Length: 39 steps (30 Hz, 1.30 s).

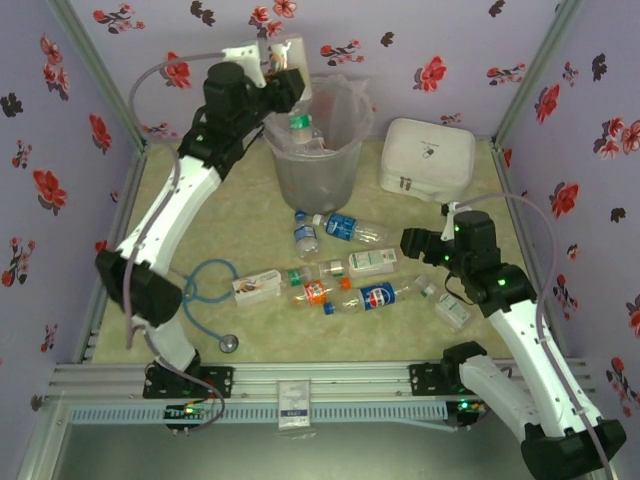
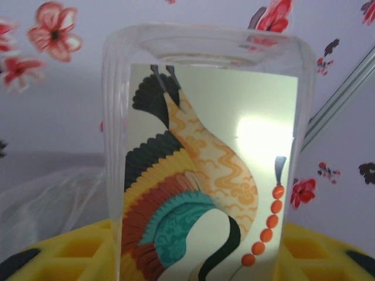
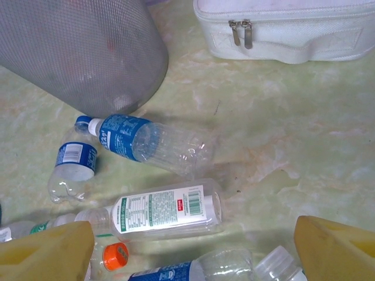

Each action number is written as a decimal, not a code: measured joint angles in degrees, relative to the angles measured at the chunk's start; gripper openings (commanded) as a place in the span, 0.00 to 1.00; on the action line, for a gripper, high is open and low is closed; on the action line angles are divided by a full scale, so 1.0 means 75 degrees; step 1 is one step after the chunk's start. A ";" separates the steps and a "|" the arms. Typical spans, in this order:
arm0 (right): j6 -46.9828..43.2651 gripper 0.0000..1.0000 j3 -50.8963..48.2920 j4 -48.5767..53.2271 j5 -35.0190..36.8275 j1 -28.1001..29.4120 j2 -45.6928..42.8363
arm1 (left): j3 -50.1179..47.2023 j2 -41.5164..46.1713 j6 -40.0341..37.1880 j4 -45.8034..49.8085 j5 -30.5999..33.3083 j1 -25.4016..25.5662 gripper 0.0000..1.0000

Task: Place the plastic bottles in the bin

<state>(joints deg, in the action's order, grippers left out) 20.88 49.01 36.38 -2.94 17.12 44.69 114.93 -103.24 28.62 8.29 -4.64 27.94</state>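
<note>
Pinched between the left fingers (image 2: 64,254), a clear square bottle (image 2: 199,175) with a bird-patterned label hangs above the far-left rim of the bin (image 1: 345,100). It should be centred over the bin's mouth before release, or it may clip the rim. Other plastic bottles (image 1: 350,285) lie on the counter (image 1: 270,335) before the bin, under wide-spread right fingers (image 3: 337,246).

You can't read the small labels on the bottles (image 1: 378,296) in front of the bin (image 1: 318,172). Up by the bin, the held bottle (image 2: 205,175) is cut off at the picture's bottom.
</note>
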 measured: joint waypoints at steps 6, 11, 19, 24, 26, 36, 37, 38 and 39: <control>0.0111 0.89 0.0006 -0.0353 -0.0003 0.0000 0.0044 | 0.2634 -0.2084 -0.0041 0.0629 0.0038 0.0286 0.00; 0.0108 0.89 0.0076 -0.0373 -0.0003 0.0000 0.0175 | 0.4637 -0.3727 -0.0294 0.1652 0.0318 0.0586 0.00; 0.0102 0.89 0.0146 -0.0370 -0.0003 0.0000 0.0274 | 0.4846 -0.4581 -0.0729 0.2707 0.0883 0.0784 0.16; 0.0070 0.90 0.0146 -0.0367 -0.0003 0.0000 0.0420 | 0.4622 -0.4593 -0.0982 0.2801 0.1090 0.0801 0.70; 0.0017 0.90 0.0152 -0.0361 -0.0003 0.0000 0.0495 | 0.4593 -0.4590 -0.1125 0.2801 0.1139 0.0819 0.86; -0.0676 0.98 0.0458 -0.0184 0.0000 0.0000 0.0930 | 0.4237 -0.4176 -0.1734 0.2938 0.1166 0.0877 1.00; -0.0781 0.98 0.0501 -0.0181 0.0000 0.0000 0.0985 | 0.4156 -0.4051 -0.1789 0.2961 0.1166 0.0877 1.00; -0.0877 0.98 0.0530 -0.0187 0.0000 0.0000 0.1035 | 0.4089 -0.3914 -0.1856 0.2990 0.1169 0.0877 1.00; -0.0994 0.99 0.0548 -0.0184 -0.0003 0.0000 0.1075 | 0.4010 -0.3754 -0.1920 0.3005 0.1183 0.0877 1.00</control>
<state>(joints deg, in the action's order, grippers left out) 13.43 53.12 35.00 -2.96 17.12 52.75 145.01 -131.39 14.22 30.83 4.23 34.52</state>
